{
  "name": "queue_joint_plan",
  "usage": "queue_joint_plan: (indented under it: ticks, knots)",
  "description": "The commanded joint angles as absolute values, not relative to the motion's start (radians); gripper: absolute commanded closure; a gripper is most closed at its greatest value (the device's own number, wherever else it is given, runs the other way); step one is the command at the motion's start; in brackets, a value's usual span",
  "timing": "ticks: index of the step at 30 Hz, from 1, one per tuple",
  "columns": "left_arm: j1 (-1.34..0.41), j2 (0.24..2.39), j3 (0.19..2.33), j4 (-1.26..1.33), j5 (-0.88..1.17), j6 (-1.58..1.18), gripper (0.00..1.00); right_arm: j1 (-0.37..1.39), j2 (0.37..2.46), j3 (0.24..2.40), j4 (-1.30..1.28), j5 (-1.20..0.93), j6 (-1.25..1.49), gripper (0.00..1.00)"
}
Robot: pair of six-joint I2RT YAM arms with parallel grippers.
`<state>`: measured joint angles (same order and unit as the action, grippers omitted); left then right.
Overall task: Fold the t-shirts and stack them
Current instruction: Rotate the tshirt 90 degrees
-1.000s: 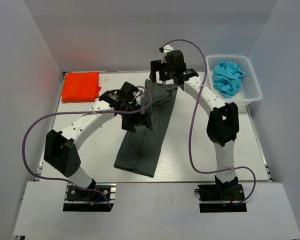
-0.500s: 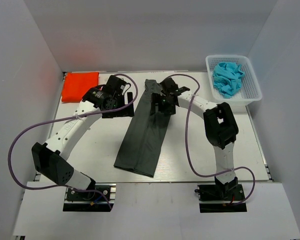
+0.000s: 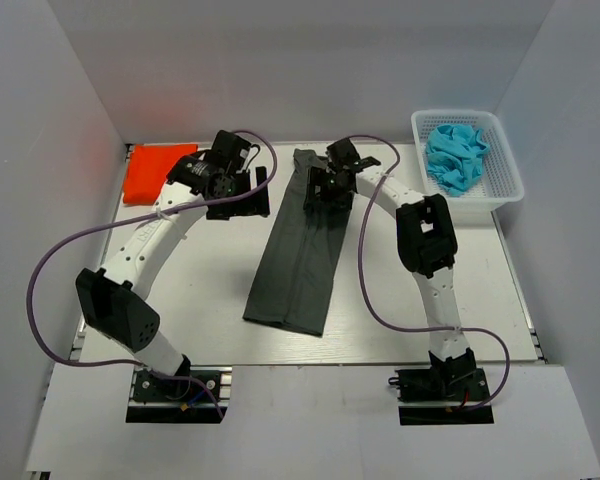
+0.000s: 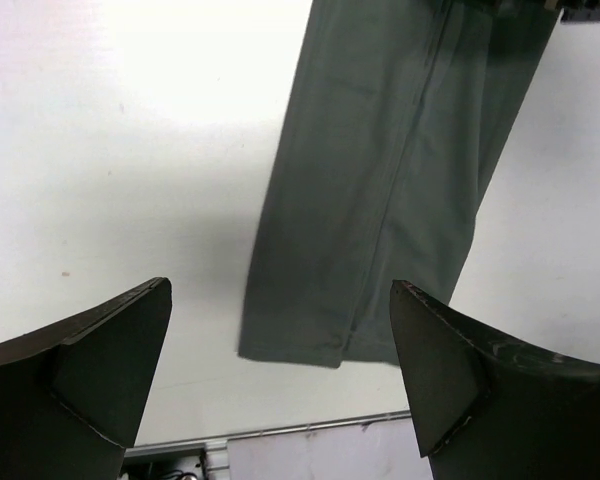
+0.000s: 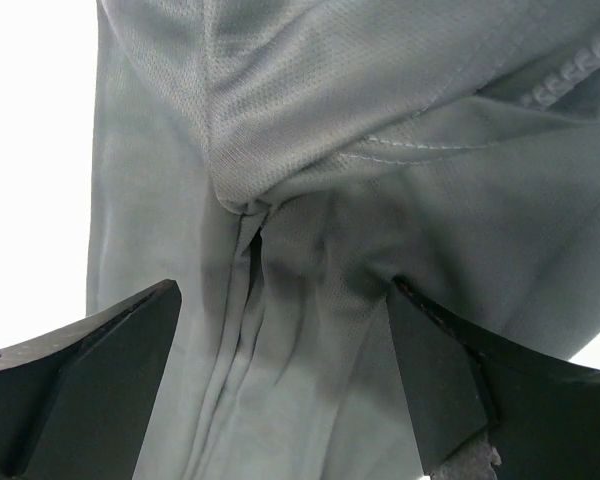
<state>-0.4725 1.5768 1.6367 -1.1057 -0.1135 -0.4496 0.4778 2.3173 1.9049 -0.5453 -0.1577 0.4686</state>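
White plastic basket (image 3: 509, 168) is set at the worktop's far right corner. Crumpled light-blue cloth (image 3: 456, 155) is held inside it. Worktop (image 3: 195, 290) is white and enclosed by white walls (image 3: 280, 60).

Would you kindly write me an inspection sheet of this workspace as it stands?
Surface: white table, carrying both shirts.
Job's things: dark grey t-shirt folded into a long strip, lying diagonally mid-table; orange-red t-shirt folded at the far left corner; not yet stacked.
Clutter: white basket at the far right, holding blue cloth.
Grippers: left gripper jaws open, left of the strip's far end; right gripper jaws open over the strip's far end.
Cables: left purple cable and right purple cable, each looping off its arm.
Surroundings: white walls; nothing else seen.
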Motion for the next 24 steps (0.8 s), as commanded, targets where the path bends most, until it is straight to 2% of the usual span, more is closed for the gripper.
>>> queue_joint_plan:
  ticks: [1, 2, 7, 10, 11, 18, 19, 21, 22, 24]
  knots:
    - [-0.454, 1.618, 1.718, -1.134, -0.08, -0.439, 0.0, 0.405, 2.457, 2.008, -0.603, -0.087, 0.387, 0.1]
    - [-0.454, 1.63, 1.718, -1.146, -0.069, -0.439, 0.0, 0.384, 2.48, 2.126, -0.621, -0.11, 0.373, 0.1]
    - [-0.454, 1.672, 1.684, -1.114, 0.031, -0.439, 0.0, 0.36, 2.566, 2.292, -0.572, -0.233, 0.207, 0.1]
    - [-0.454, 1.684, 1.619, -1.072, 0.093, -0.43, 0.0, 0.367, 2.472, 2.255, -0.526, -0.233, 0.115, 0.1]
    - [-0.454, 1.695, 1.585, -1.049, 0.139, -0.419, 0.0, 0.368, 2.371, 2.237, -0.481, -0.229, 0.1, 0.1]
    - [-0.472, 1.664, 1.297, -0.843, 0.259, -0.425, 0.0, 0.374, 2.005, 1.901, -0.419, -0.241, 0.149, 0.1]
    - [-0.472, 1.645, 1.258, -0.812, 0.259, -0.436, 0.0, 0.374, 1.906, 1.813, -0.414, -0.242, 0.179, 0.1]
    - [-0.472, 1.644, 1.169, -0.737, 0.282, -0.457, 0.0, 0.373, 1.837, 1.648, -0.397, -0.238, 0.242, 0.1]
    - [-0.472, 1.634, 1.117, -0.707, 0.296, -0.468, 0.0, 0.368, 1.736, 1.493, -0.403, -0.241, 0.274, 0.1]
    - [-0.482, 1.621, 1.042, -0.613, 0.334, -0.489, 0.0, 0.376, 1.607, 1.398, -0.416, -0.268, 0.311, 0.1]
